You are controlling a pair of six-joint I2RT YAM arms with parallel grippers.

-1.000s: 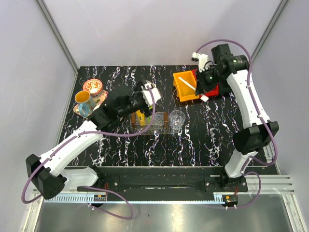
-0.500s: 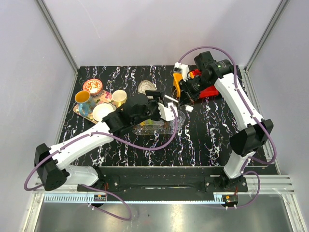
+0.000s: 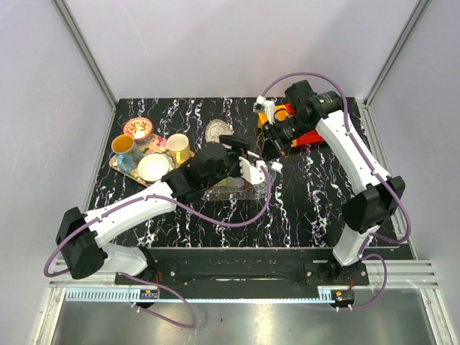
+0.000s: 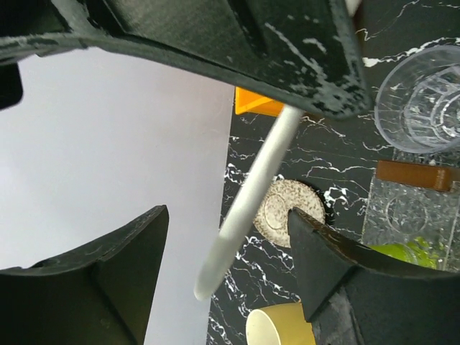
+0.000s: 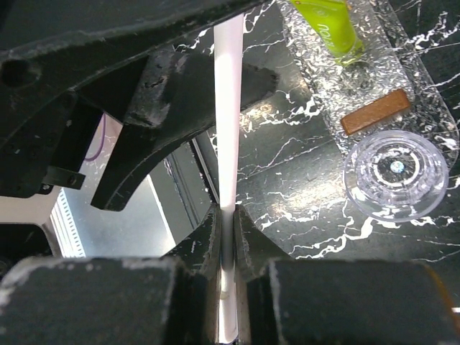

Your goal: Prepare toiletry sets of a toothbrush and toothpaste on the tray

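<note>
Pinching toothbrush (image 5: 228, 108), right tool (image 5: 228, 215) clamped tight; left tool (image 4: 224, 237) gaping, holding nothing; green toothpaste (image 5: 327, 25) lettering illegible.

Top external view: fixed above and behind the bases, far, facing down over the table (image 3: 316, 198). Each wrist view: close, facing out past the left gripper (image 4: 228, 221) or right gripper (image 5: 228, 215). Both share the toothbrush (image 4: 251, 190), plus tray (image 5: 417, 68) and glass (image 5: 395, 172) beyond the fingertips.
</note>
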